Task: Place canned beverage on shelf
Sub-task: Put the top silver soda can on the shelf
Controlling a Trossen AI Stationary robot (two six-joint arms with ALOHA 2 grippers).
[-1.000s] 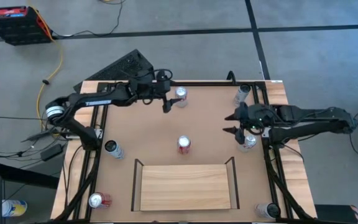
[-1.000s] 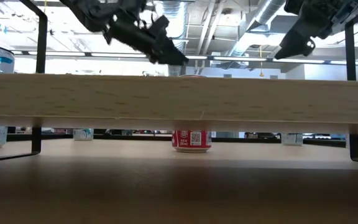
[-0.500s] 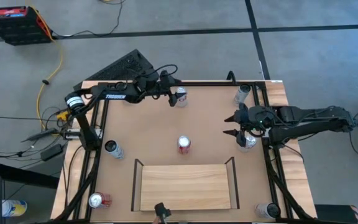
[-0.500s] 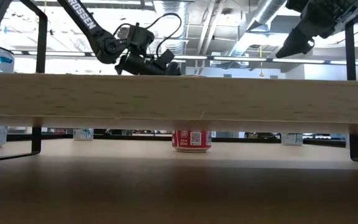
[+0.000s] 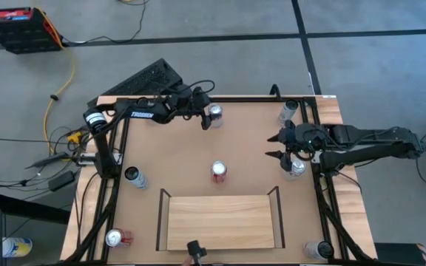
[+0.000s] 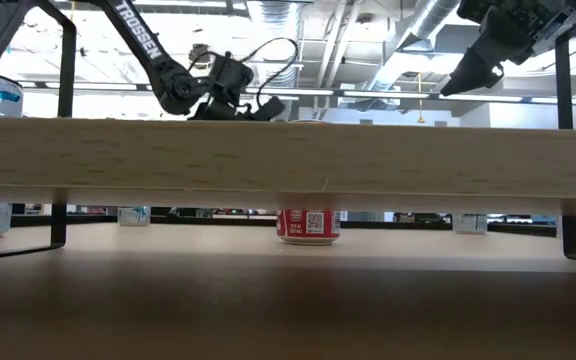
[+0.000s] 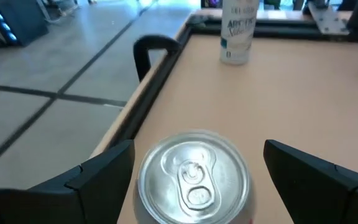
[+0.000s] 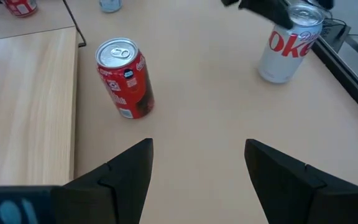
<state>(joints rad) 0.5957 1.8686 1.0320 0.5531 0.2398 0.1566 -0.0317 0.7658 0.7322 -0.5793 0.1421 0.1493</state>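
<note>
— Straddling the silver can [image 7: 194, 176] at the table's far edge, my left gripper [image 5: 204, 112] has fingers spread, one either side, not touching.
— And the right gripper [image 5: 278, 146]?
— Open, hovering right of the red can [image 5: 219, 171] beyond the shelf [image 5: 220, 222].

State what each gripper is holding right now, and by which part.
Nothing is held. The left gripper stands open on either side of a silver can without closing; the right gripper hangs open over bare tabletop.

Shelf [image 5: 220, 220]: at your table's near edge, centred.
Middle can [image 5: 219, 171]: just behind it.
Far can [image 5: 214, 114]: between left gripper [image 5: 205, 118] fingers.
</note>
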